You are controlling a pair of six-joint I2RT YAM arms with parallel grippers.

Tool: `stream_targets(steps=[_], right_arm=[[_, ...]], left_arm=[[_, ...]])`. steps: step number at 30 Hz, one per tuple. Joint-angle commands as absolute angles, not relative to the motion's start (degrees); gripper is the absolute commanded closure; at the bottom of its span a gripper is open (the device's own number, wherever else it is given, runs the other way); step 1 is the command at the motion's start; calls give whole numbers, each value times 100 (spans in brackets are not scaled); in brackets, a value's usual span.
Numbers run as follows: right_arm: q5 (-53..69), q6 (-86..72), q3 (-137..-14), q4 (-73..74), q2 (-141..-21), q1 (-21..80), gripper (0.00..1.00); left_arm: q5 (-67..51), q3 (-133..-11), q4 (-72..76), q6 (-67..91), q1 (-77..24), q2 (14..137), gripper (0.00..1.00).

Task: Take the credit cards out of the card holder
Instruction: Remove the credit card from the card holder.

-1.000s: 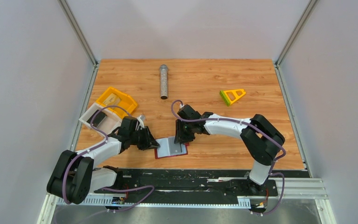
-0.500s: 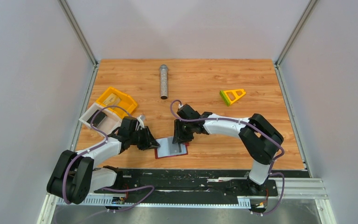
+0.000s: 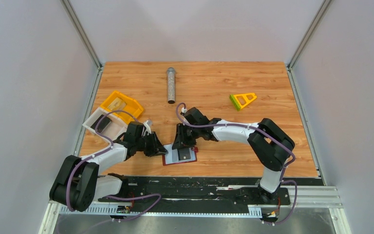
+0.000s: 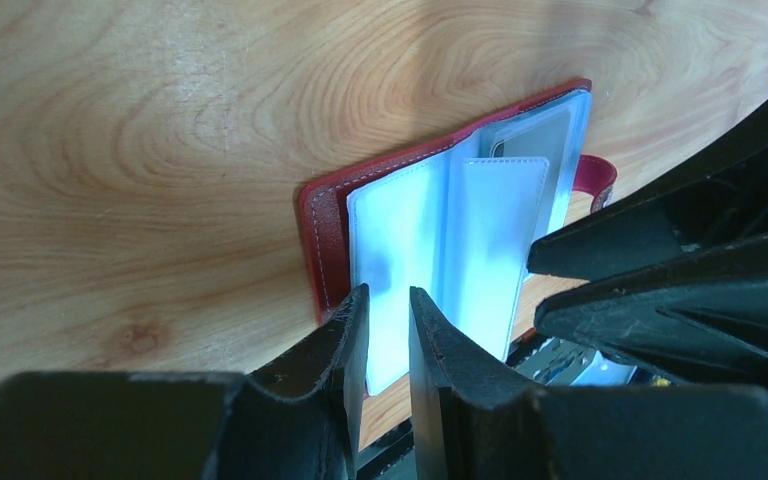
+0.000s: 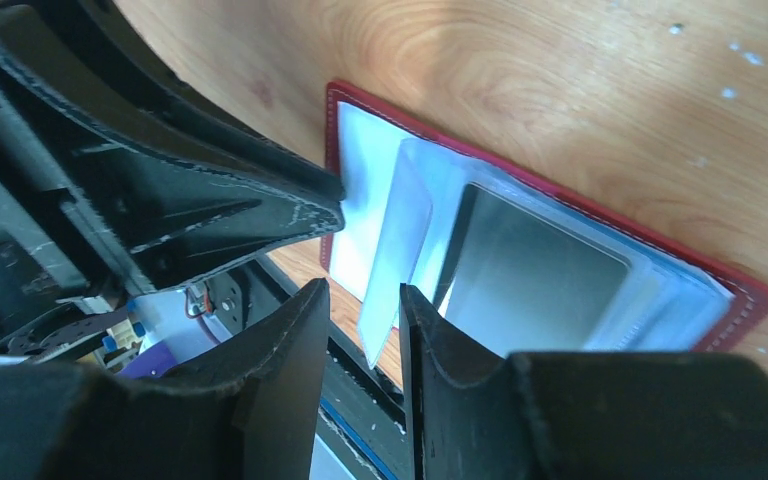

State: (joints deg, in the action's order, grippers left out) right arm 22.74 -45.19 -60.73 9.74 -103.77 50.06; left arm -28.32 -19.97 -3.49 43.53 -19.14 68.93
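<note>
Red holder [image 3: 171, 159] lies open at lower centre; the left gripper [image 4: 388, 345] pinches its near leaf [image 4: 395, 245], and the right gripper [image 5: 360, 335] has its part-open jaws around a middle leaf [image 5: 403, 235], baring a grey card [image 5: 538, 272]. Next, probably: move clear and nip that card's edge.

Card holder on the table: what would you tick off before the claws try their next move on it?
1. The card holder lies open on the table: ok.
2. A card to pull is showing: ok, a dark card sits inside.
3. The left claw steadies the holder: cannot tell. Its jaws straddle the blue-grey leaf, but how firmly is unclear.
4. The right claw is on the card: not ok. Its jaws stand around a raised clear leaf instead.
5. A second card shows in the holder: not ok, only the dark one is visible.
</note>
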Motion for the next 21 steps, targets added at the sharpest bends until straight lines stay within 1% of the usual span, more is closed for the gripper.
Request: stream_targets(steps=[1,5,8,13,16,21], right_arm=[[2683,-4674,-6096,398,-10433,4992,67],[2754,-4689,-6197,322,-10556,5042,67],[2829,-4659,-6274,315,-10617,5052,65],[2945,-4572,-6408,297,-10709,5054,63],[3167,-4444,-6469,172,-10737,5054,59],[3301,-4374,-6536,53,-10766,5064,49]], left_arm=[[-2821,-1937,-242,4391,-1933,6903,71],[-2778,-2034,-478,4407,-1934,6727,70],[-2633,-2171,-851,4468,-1934,6421,66],[-2116,-2453,-1520,4533,-1938,5689,63],[-1997,-2547,-1752,4583,-1934,5366,62],[-1909,-2613,-1867,4655,-1934,5205,61]])
